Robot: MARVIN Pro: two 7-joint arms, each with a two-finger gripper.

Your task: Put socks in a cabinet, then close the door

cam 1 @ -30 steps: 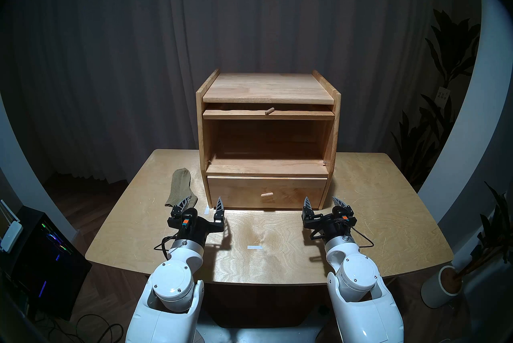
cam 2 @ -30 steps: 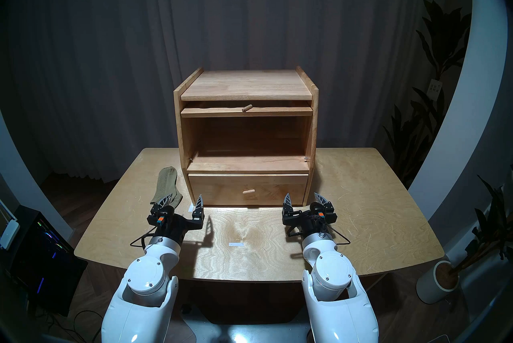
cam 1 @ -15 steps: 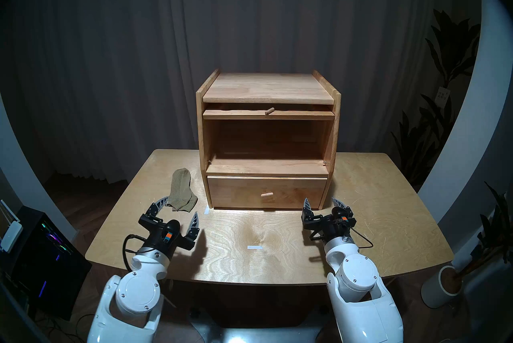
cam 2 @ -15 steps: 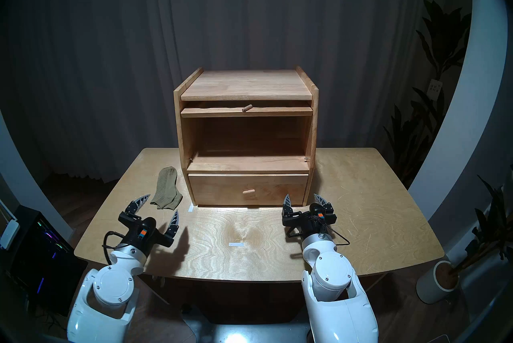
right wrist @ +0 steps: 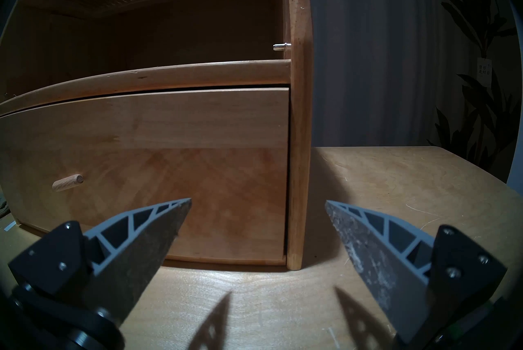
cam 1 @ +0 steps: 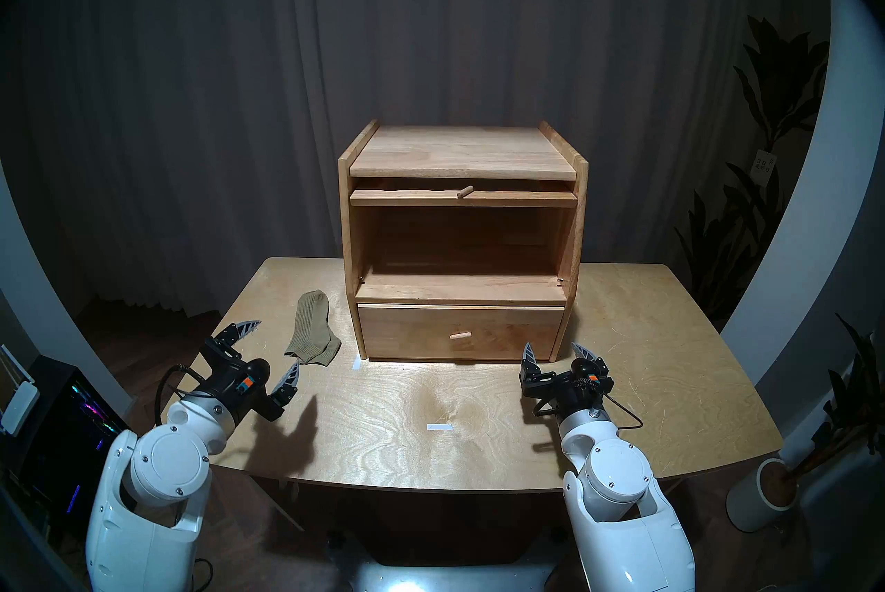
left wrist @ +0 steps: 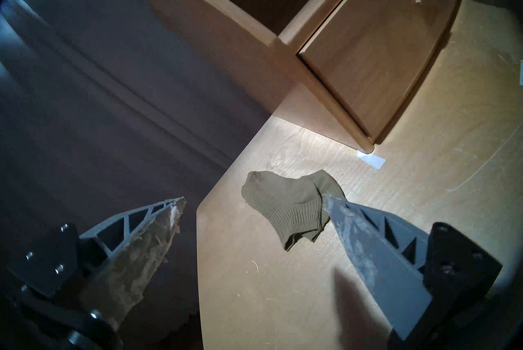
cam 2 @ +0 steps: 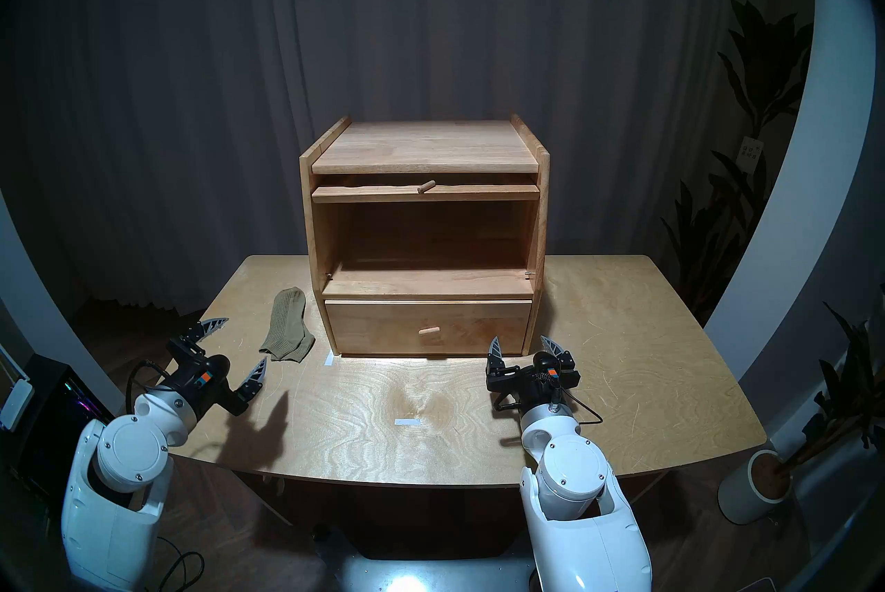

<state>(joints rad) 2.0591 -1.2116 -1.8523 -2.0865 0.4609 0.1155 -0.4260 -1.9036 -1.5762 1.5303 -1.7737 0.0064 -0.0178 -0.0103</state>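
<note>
The left gripper (cam 1: 272, 347) hovers over the table's (cam 1: 479, 442) left edge with its jaws spread wide and nothing between them. The socks (cam 1: 312, 335) lie flat on the table just ahead of the jaws and slightly toward their inner side — in the left wrist view the inner fingertip (left wrist: 336, 206) overlaps the socks' (left wrist: 285, 209) near end, though contact cannot be told.

The right gripper (cam 1: 558, 351) also has its jaws apart and empty; straight ahead of them stands the cabinet's (cam 1: 462, 241) lower right corner, with the drawer (right wrist: 141, 165) facing the left jaw. The cabinet's upper compartment stands open — the door (cam 1: 462, 197) lies slid in flat under the top, its peg knob poking out.
</note>
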